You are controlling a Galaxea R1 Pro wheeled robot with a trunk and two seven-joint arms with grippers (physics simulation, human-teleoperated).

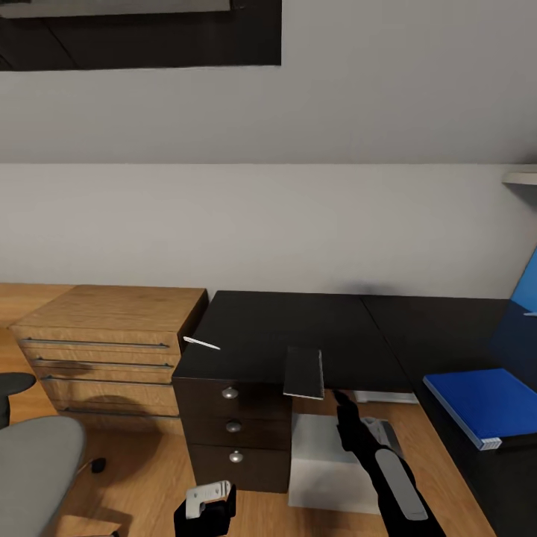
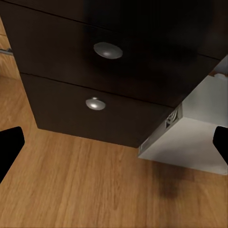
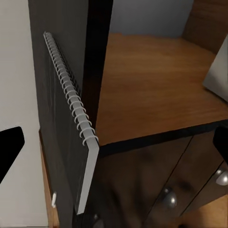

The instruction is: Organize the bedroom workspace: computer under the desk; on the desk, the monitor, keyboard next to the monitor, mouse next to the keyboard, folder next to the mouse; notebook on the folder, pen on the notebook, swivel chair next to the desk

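notebook (image 1: 304,373) overhangs desk (image 1: 298,328) edge | right pincer (image 1: 344,406) apart below | left pincer (image 2: 114,142) seemingly apart

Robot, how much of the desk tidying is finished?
Done: folder lies on the desk; computer sits under it. In hand: right gripper reaches toward the notebook at the desk's edge. Left: stack notebook, then pen, on the folder.
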